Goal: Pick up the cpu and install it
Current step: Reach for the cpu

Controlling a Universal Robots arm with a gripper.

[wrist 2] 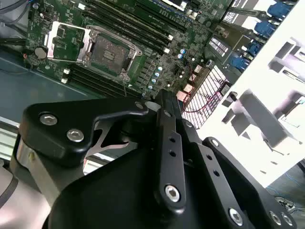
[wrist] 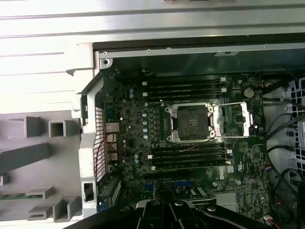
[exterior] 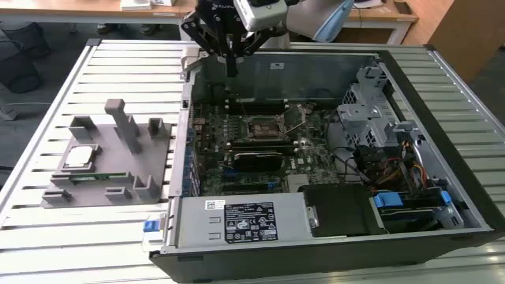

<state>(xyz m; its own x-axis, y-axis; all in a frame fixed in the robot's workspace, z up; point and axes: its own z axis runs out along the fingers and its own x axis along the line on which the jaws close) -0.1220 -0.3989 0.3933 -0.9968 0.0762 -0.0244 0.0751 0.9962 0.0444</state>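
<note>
My pincer [exterior: 231, 70] hangs over the far edge of the open computer case [exterior: 316, 260], fingers together, gripping nothing. The cpu [exterior: 79, 156] lies on the grey holder [exterior: 115, 160] beside the case, well apart from me.

A pale metal tabletop [exterior: 47, 236] of long parallel slats spreads across the exterior view under bright, even light. Beyond its far edge stands a light wooden desk [exterior: 79, 13]. A brown wooden panel [exterior: 465, 29] rises in the far corner on the exterior view's right. On the exterior view's left, dark grey floor [exterior: 35, 124] shows, with a dark bin [exterior: 18, 59] on it.
</note>
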